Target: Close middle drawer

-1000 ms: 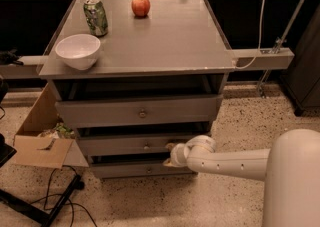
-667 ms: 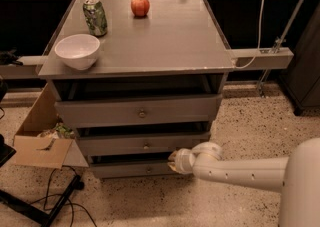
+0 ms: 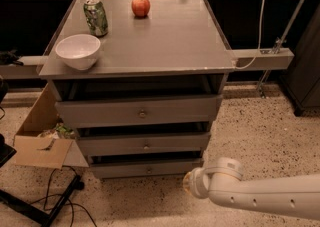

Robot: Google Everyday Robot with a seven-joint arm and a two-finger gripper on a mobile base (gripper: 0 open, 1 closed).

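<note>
The middle drawer (image 3: 145,144) sits in the front of the bench (image 3: 165,46), between a taller-fronted top drawer (image 3: 137,112) and a slim bottom drawer (image 3: 147,169). Its low grey front carries one small round knob (image 3: 146,146) at the centre, and a dark gap shows above the panel. The top drawer stands out a little from under the bench top.

The claw (image 3: 189,183) is at the end of a pale arm (image 3: 260,198) that reaches in from the lower right. It is low in front of the bench, just below the right end of the bottom drawer and clear of the middle drawer. It is shut, but I cannot tell whether it has hold of anything.

On the bench top, a white bowl (image 3: 77,51) is at the front left corner, a green can (image 3: 95,16) stands behind it, and a red apple (image 3: 141,6) lies near the back edge. An open cardboard box (image 3: 40,141) stands on the floor against the left side of the bench.
</note>
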